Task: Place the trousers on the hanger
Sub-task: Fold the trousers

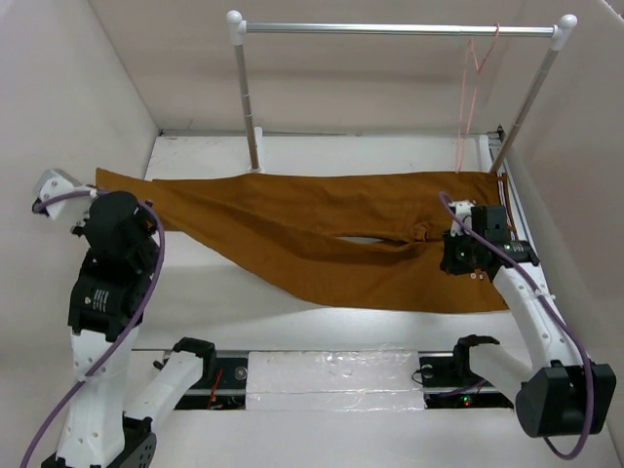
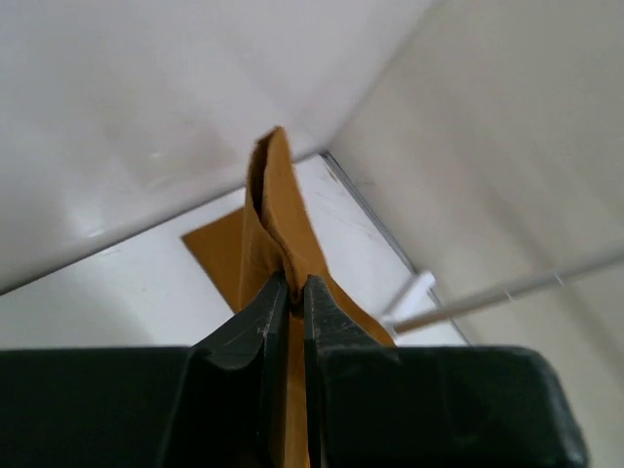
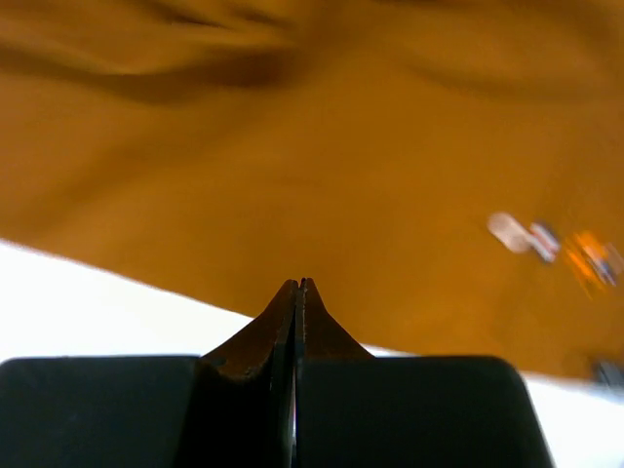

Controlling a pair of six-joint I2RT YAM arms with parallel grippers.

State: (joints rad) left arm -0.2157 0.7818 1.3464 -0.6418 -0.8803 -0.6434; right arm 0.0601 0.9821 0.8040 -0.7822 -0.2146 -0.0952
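L gripper (image 2: 290,285) pinches the trousers (image 1: 322,229) leg end. R gripper (image 3: 297,288) tips together, just over cloth. hanger (image 1: 464,107) hangs on rail (image 1: 390,29).

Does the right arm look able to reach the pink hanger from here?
Probably yes: the hanger hangs on the rail just beyond the right gripper, with nothing between; its shut fingers must open first.
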